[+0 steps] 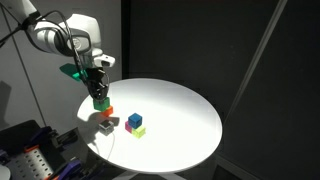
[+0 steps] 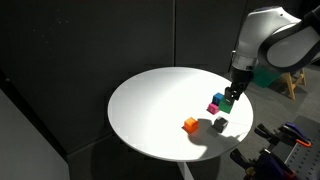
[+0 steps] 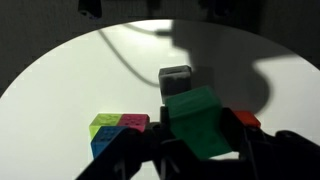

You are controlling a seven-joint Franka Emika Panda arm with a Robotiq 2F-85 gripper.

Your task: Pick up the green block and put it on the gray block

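A round white tabletop [image 1: 185, 105] is seen against a dark backdrop, and a white robot arm [image 1: 60, 38] is reached over its edge. The two-finger gripper [image 2: 229, 97] is closed on the small, saturated green cube [image 3: 200, 122], which is clamped between the jaws by two opposite side faces and appears to be held well clear of the table.

In the wrist view, the small, plain light-gray cube [image 3: 176, 78] is seen just beyond the held green block, farther from the camera and a little to its left, with a bare top face. A small orange cube [image 1: 107, 112] rests near the held block on the right of the wrist view. A tight cluster of a blue cube [image 1: 134, 120], a lime yellow-green cube [image 1: 138, 131] and a magenta cube [image 3: 134, 122] lies to the left, apart from the gray block.

The green block is judged to be light, rigid and smooth-faced, so little squeeze should be needed, though it might twist or slip in a grip placed off-centre. A hold across the middle of two parallel sides is best, with the underside left free to be set flat and square on the gray block.
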